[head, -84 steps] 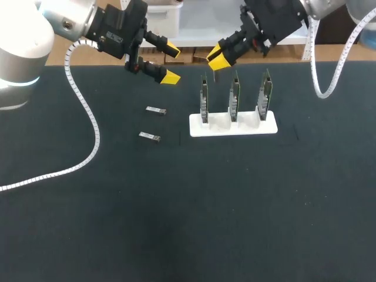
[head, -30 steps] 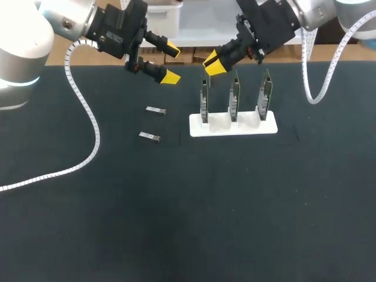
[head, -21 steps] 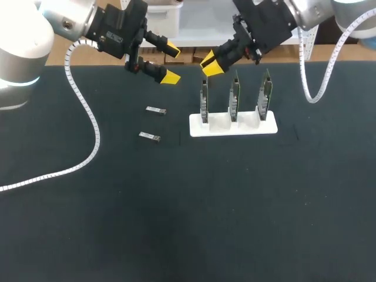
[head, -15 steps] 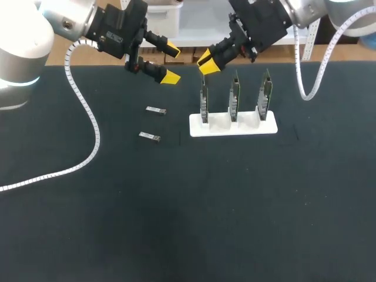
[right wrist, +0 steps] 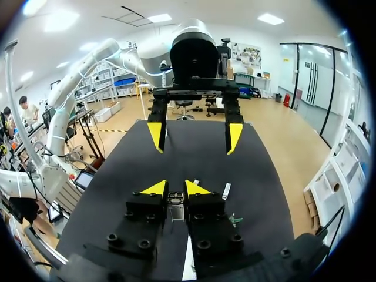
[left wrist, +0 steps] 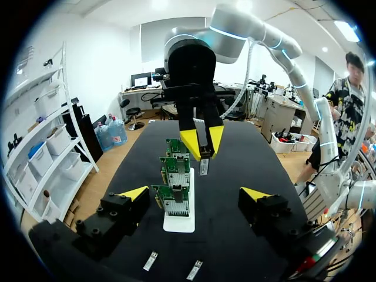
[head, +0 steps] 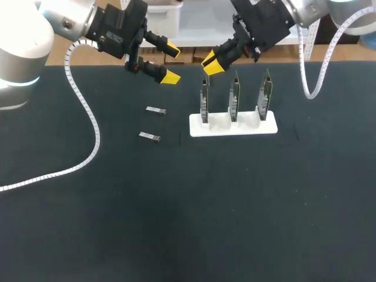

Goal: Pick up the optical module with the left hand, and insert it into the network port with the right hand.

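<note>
My right gripper [head: 212,63] hangs just above and behind the leftmost green board [head: 204,98], shut on a small silver optical module [right wrist: 175,208]. In the left wrist view that module [left wrist: 204,166] sticks down from the right gripper [left wrist: 201,141] over the row of boards [left wrist: 175,200]. My left gripper [head: 169,63] stands open and empty in the air, left of the boards; in its own view its fingers [left wrist: 134,192] spread wide on either side of the stand. Two more modules [head: 156,110] [head: 150,136] lie on the mat below it.
A white stand [head: 232,124] holds three upright green boards, the middle one [head: 234,97] and the right one [head: 265,94] beside the first. A white coiled cable [head: 88,117] trails over the dark mat from my left arm.
My right gripper, still holding the module, drifted a little to the left above the leftmost board and then came back right. The left arm has kept still.
</note>
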